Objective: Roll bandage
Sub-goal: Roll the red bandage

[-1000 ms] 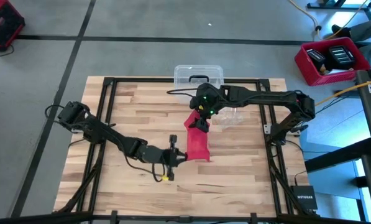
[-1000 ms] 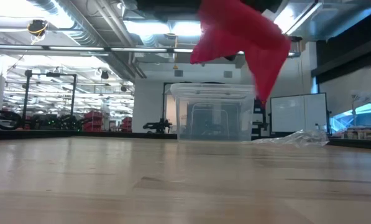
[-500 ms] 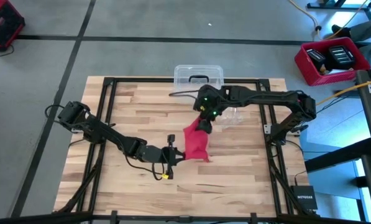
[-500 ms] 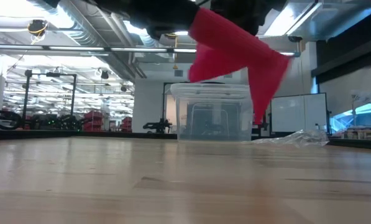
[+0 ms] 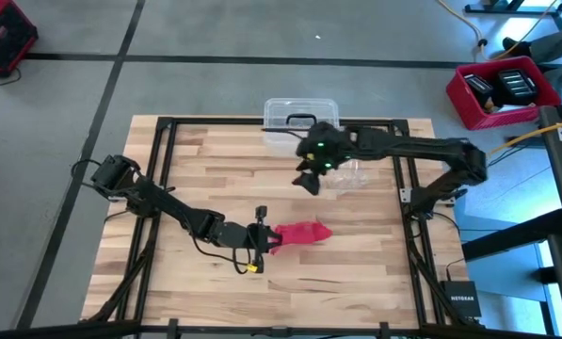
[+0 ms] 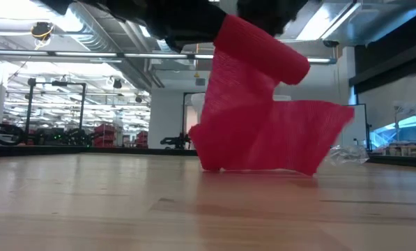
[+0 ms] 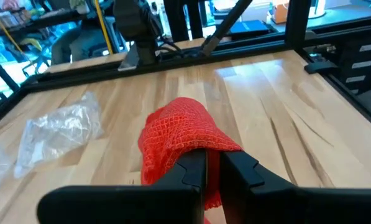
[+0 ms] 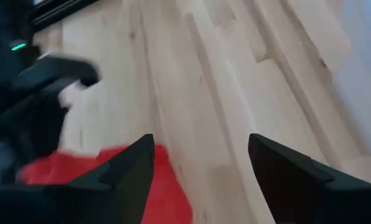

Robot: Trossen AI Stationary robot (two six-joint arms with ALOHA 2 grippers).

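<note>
The bright red bandage [image 5: 302, 233] hangs from my left gripper over about the middle of the wooden table [image 5: 196, 169]. In the low view the bandage [image 6: 263, 122] hangs down from above, its lower edge [image 6: 256, 167] resting on the wood. My left gripper [image 5: 266, 237] is shut on its left end. In its wrist view the bandage [image 7: 173, 130] folds over the tips of my left gripper [image 7: 213, 158]. My right gripper [image 5: 309, 181] hovers open farther back, above the table. In the right wrist view my right gripper [image 8: 201, 168] has nothing between its fingers, and the bandage [image 8: 86, 171] lies below it. My left gripper pinches the bandage's near end [image 7: 197, 146] between its two fingers. The fingers come nearly level from the table's left. The cloth is slack: it bulges over the fingertips and drops away, and its lower part hangs down to the table.
A clear plastic box [image 5: 301, 113] with a dark handle stands at the far edge. A crinkled clear wrapper [image 5: 351, 176] lies right of my right gripper and also shows as the wrapper [image 7: 61, 127] in the left wrist view. Dark frame rails [image 5: 163, 151] border the table.
The bandage's far part, held up at my right gripper before, has fallen and now hangs slack from my left gripper. My right gripper has risen and drawn back toward the far edge without the cloth.
</note>
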